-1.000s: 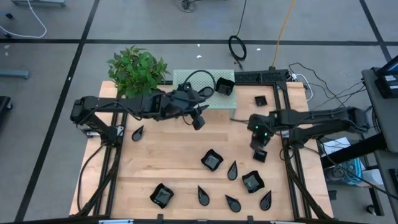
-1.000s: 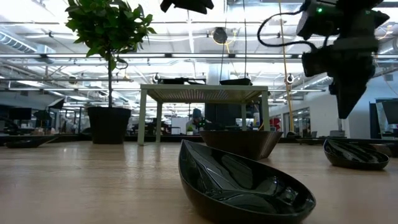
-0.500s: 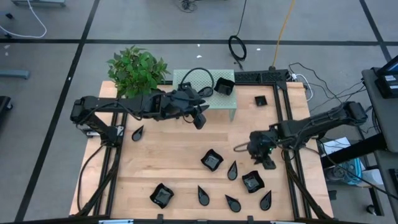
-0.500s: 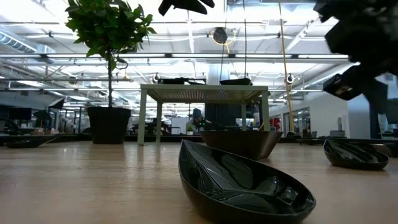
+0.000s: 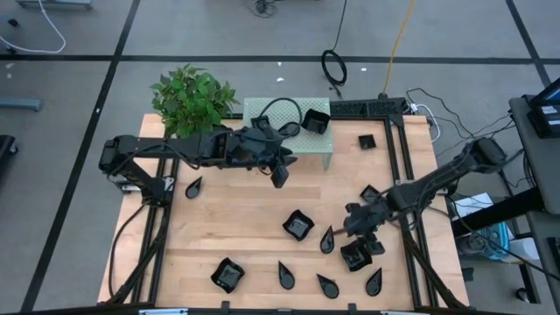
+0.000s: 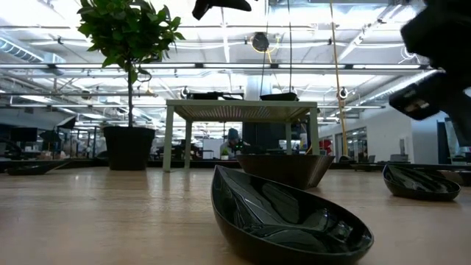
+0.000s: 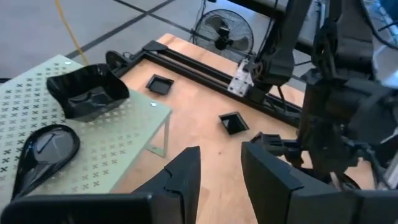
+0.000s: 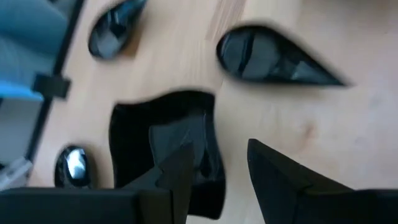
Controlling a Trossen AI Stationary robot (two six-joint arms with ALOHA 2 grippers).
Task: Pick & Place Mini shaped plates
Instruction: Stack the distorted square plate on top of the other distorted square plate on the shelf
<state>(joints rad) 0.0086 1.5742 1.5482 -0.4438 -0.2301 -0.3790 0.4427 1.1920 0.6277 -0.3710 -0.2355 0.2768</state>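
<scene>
Wooden table point(image 5: 245, 219), right gripper point(image 5: 357, 238) jaws parted over wavy-edged plate point(image 8: 163, 152)

A small stand point(image 5: 289, 131) at the tabletop's point(image 5: 236, 219) back carries a wavy-edged plate point(image 5: 316, 122) and a teardrop plate point(image 7: 45, 149) (side by side), the plant point(image 5: 191, 98) to its left; more plates point(image 5: 297, 226) lie scattered nearer the front.

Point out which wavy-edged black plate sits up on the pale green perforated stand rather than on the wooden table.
The glossy black wavy-edged plate at the stand's back right corner, beside a black teardrop plate. The other wavy ones lie on the wooden table.
</scene>
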